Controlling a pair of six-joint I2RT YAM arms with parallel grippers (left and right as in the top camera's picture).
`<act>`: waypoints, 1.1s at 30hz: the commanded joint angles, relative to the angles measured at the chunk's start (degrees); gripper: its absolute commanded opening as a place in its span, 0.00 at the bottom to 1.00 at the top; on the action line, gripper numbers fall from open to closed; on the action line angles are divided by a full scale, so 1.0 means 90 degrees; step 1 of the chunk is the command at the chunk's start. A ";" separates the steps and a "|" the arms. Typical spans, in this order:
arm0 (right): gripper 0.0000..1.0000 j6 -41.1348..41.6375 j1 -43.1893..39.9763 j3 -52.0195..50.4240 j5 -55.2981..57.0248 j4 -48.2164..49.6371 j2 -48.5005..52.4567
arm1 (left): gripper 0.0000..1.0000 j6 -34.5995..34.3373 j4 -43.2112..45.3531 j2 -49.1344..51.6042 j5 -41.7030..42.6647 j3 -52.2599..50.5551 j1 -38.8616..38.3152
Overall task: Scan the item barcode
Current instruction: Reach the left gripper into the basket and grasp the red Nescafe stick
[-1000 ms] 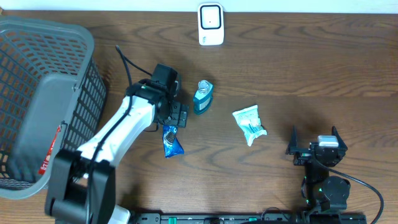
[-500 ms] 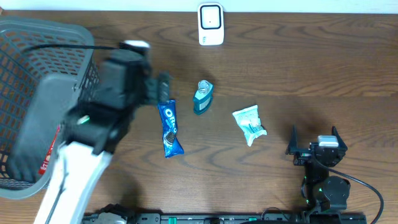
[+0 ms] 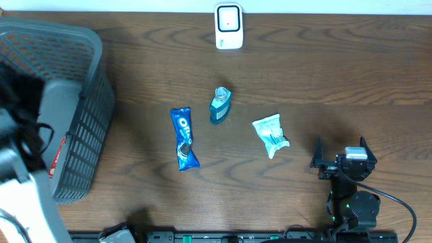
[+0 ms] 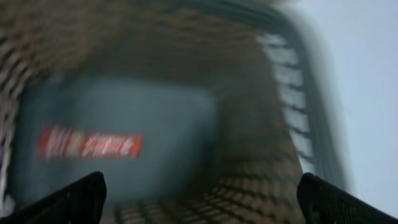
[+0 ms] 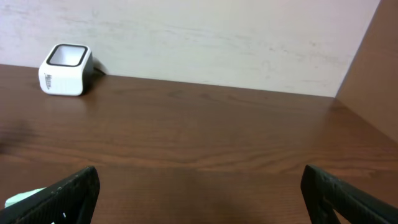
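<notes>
- Packet of Oreos (image 3: pixel 183 139), glossy blue, lies flat on the wood-grain surface (image 3: pixel 337 67), near a teal bottle (image 3: pixel 219 105) and a crinkled pale pouch (image 3: pixel 271 136).
- Boxy white scanner (image 3: pixel 229 26) stands well apart at the far edge.
- My left hand (image 4: pixel 199 186), fingers apart, hangs over the grey mesh basket (image 3: pixel 84 135); my right hand (image 5: pixel 199 180) gapes empty.

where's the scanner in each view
Overhead: scanner at top centre, near the far edge of the table.
Left wrist: not in it; only the inside of the blurred basket shows.
Right wrist: upper left, by the wall.
Shared landmark: the table, in overhead and right wrist; the basket links overhead and left wrist.
</notes>
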 commanded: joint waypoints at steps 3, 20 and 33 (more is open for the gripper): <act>0.99 -0.0085 0.0051 -0.0007 0.0034 -0.0024 -0.0039 | 0.98 -0.3303 -0.0323 0.1071 0.1413 -0.0313 0.1013; 0.99 -0.0085 0.0051 -0.0007 0.0034 -0.0024 -0.0039 | 0.98 -0.3398 -0.0420 0.4158 0.1387 -0.0325 0.1260; 0.99 -0.0085 0.0051 -0.0007 0.0034 -0.0024 -0.0039 | 0.98 -0.3390 -0.0777 0.4821 0.0087 -0.0338 0.1258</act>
